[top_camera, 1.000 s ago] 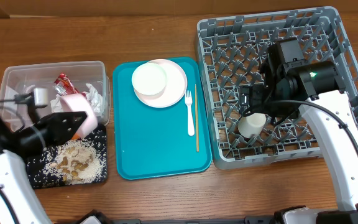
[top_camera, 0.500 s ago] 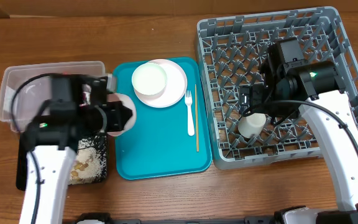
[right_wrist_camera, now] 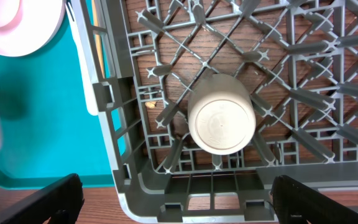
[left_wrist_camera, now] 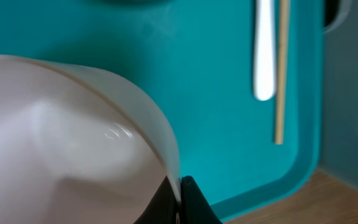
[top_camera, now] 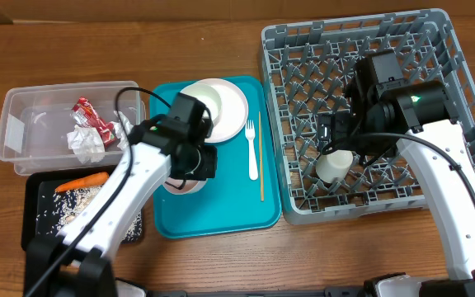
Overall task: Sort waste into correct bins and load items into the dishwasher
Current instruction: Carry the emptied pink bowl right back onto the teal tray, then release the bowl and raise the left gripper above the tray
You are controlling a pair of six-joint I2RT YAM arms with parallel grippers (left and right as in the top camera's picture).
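Bright, even light from overhead, soft shadows on the teal tray. Left wrist view: white bowl over the tray mostly in focus, small glare spot, fork soft. Right wrist view sharp, blur patch over the tray

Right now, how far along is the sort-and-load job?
Done: wrapper and napkins in clear tub, carrot and crumbs in black tray, cup in rack. In hand: left hand shut on a bowl over the teal tray. Left: plate, second bowl, fork, stick.
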